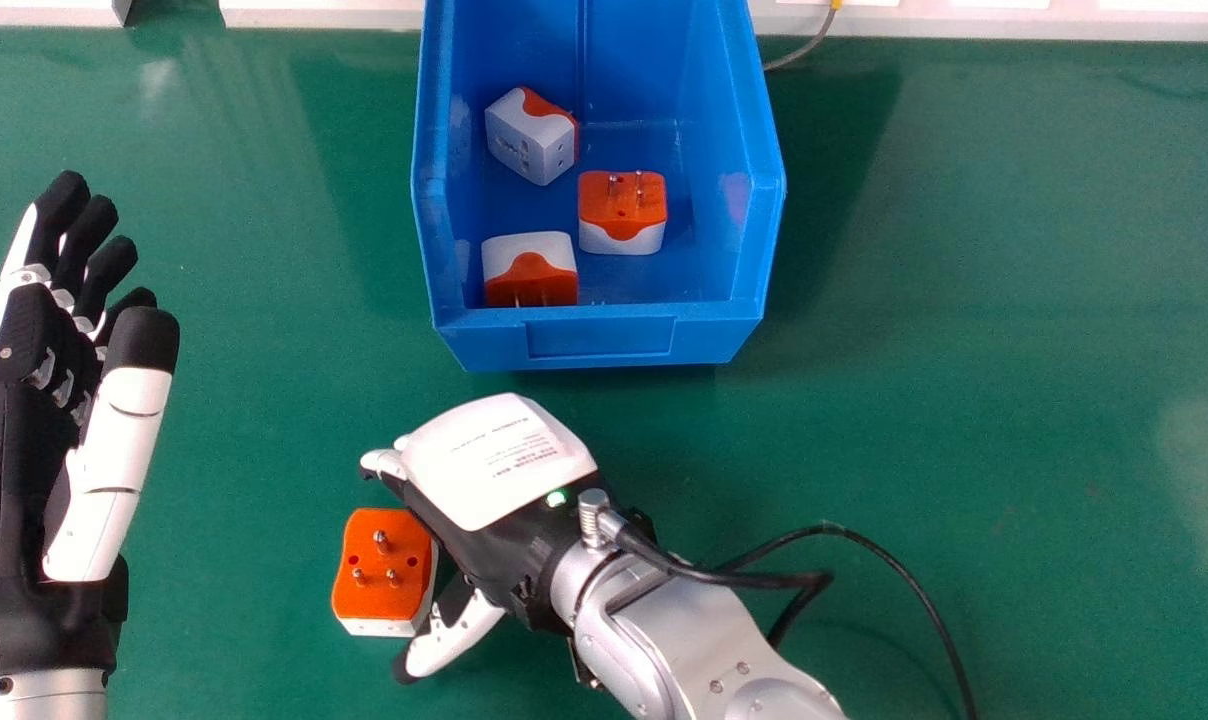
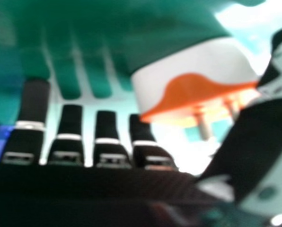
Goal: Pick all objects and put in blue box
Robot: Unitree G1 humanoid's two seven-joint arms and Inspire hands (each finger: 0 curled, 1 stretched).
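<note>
In the head view, my right hand [image 1: 499,460] is low over the table, open, its thumb beside the near right side of an orange-and-white plug adapter [image 1: 376,570]. That adapter lies pins up on the table. In the right hand view, the adapter [image 2: 198,59] shows between the open hand's [image 2: 70,130] straight fingers and its thumb. The blue box [image 1: 601,345] holds three similar adapters: one near its left wall [image 1: 532,135], one in the middle [image 1: 621,212], one by the front edge [image 1: 530,270]. My left hand [image 1: 119,430] is open and empty at the left side.
A green table [image 1: 964,350] spreads around the box. Black cable [image 1: 894,570] loops beside my right forearm. A pale ledge [image 1: 314,12] runs along the table's back edge, with a thin grey cable [image 1: 804,50] right of the box.
</note>
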